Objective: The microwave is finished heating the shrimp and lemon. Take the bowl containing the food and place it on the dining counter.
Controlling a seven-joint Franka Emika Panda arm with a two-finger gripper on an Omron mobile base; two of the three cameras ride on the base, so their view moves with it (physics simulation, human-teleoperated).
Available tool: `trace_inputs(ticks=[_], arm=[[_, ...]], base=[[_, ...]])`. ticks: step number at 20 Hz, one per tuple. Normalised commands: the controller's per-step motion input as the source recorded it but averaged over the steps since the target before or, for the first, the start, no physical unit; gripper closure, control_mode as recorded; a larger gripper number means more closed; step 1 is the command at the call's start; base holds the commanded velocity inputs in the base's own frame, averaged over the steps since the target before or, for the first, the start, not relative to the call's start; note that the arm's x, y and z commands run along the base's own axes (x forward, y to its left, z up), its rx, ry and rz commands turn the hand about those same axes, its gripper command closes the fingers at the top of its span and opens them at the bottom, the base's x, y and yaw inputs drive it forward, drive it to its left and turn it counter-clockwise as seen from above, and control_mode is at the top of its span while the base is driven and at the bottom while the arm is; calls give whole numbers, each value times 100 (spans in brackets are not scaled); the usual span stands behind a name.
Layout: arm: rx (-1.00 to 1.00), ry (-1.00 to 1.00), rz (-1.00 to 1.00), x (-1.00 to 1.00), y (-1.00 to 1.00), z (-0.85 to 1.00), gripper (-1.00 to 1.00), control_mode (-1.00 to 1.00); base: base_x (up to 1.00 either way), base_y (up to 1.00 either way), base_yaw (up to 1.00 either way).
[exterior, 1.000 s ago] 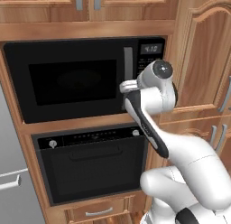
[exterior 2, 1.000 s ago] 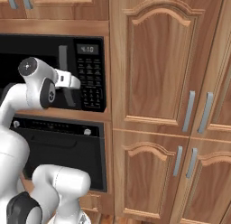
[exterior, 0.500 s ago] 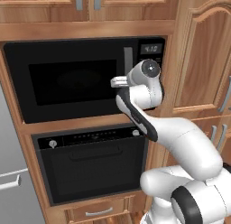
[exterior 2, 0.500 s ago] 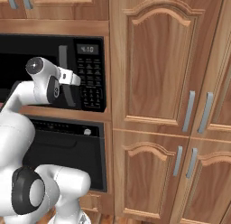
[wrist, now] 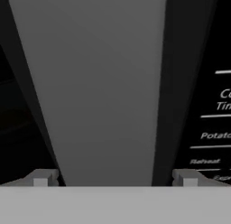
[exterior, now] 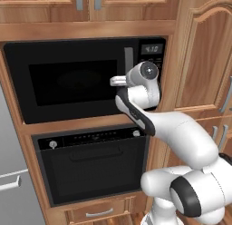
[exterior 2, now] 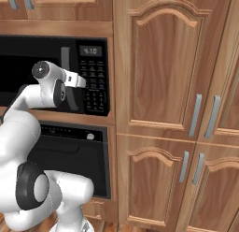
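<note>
Change: the hand has moved in close to the microwave (exterior: 86,79) handle (wrist: 97,87).
Fingers (wrist: 44,178): wide, one each side of it.
Means: door shut, opening comes next.

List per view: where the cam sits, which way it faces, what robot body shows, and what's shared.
Left base view: behind-left of the arm, facing the microwave and the oven; arm rises lower right.
Right base view: behind-right, facing the keypad and cabinet doors; arm lower left.
Hand view: on the hand, close on the silver handle between the fingertips.
Shared: microwave and handle.
</note>
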Motion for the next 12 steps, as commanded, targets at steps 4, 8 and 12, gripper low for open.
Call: trace_inputs(ticks=[4, 8, 12], arm=[[0, -5, 0, 38, 0, -28, -100, -100], [0, -5, 1, 35, 0, -29, -100, -100], [0, -3, 2, 31, 0, -24, -100, -100]], base=[[0, 0, 0], [0, 0, 0], [0, 0, 0]])
